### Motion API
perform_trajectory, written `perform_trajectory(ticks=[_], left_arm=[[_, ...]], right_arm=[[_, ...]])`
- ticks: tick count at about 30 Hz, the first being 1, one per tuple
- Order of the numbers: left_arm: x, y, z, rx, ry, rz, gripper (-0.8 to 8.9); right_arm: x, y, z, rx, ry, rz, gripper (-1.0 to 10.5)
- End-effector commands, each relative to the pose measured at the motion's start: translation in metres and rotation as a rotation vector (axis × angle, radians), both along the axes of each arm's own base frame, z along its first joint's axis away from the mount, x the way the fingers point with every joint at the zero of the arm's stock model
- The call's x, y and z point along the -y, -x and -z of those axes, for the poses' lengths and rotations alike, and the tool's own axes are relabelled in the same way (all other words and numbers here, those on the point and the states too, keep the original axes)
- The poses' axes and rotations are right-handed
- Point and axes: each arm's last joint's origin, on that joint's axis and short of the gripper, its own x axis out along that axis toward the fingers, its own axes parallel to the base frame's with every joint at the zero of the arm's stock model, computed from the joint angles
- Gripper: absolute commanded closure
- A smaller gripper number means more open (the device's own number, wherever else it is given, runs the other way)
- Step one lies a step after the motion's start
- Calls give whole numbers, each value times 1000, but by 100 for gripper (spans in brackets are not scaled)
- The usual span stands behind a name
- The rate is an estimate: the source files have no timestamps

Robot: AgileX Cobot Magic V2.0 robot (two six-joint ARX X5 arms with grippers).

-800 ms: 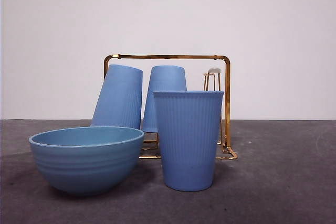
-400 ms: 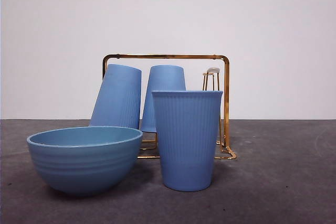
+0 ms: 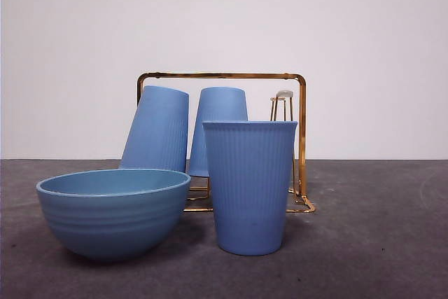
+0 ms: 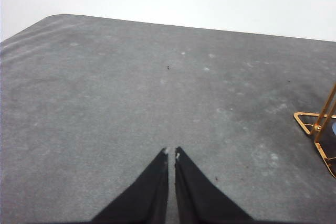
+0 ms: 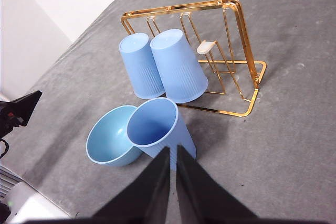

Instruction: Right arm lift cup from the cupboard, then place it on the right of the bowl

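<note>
On the table, at the bowl's 3 o'clock, the cup stands upright as before; right end effector hangs above, clenched and empty, so placing seems finished. Left end effector waits clenched.

Even, bright light, no glare; soft shadows under bowl and cup; all views sharp.

Ribbed blue cup; light-blue ridged bowl; gold cupboard
</note>
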Motion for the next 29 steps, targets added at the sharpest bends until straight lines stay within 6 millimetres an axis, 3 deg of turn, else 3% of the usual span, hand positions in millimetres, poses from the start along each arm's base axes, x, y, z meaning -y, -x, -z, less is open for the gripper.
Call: perform_trajectory(ticks=[1,29], left_arm=[[0,-1,8,-31,-34,2,795],[0,-1,7,-27,-86,11,795]], right_arm=[[0,0,-3,22,1,-9,928],[0,0,-3,22,2,-9,928]])
